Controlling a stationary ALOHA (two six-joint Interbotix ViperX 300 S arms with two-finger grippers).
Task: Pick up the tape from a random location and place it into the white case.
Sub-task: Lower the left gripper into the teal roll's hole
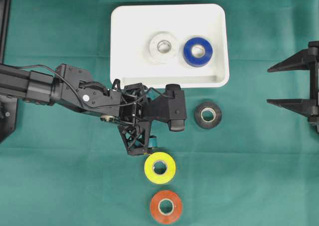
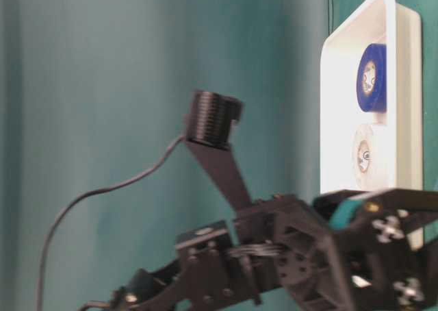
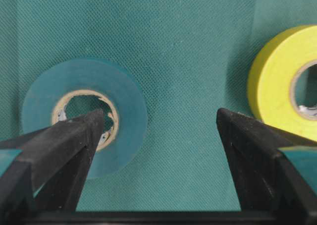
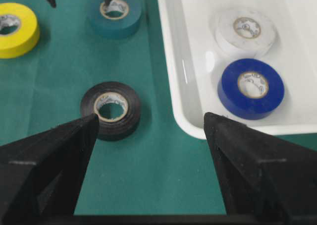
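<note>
My left gripper (image 3: 161, 123), jaws apart, straddles the green tape's (image 3: 84, 113) wall; yellow tape (image 3: 282, 81) at three o'clock risks a knock on closing.

A robot lab bench: green cloth (image 1: 259, 176) under two fixed black arms.

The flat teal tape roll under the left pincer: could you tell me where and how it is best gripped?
Grip the teal tape roll across one wall of its ring, descending from above: it lies flat, hole up, and one finger of the open left pincer already points into the core.
</note>
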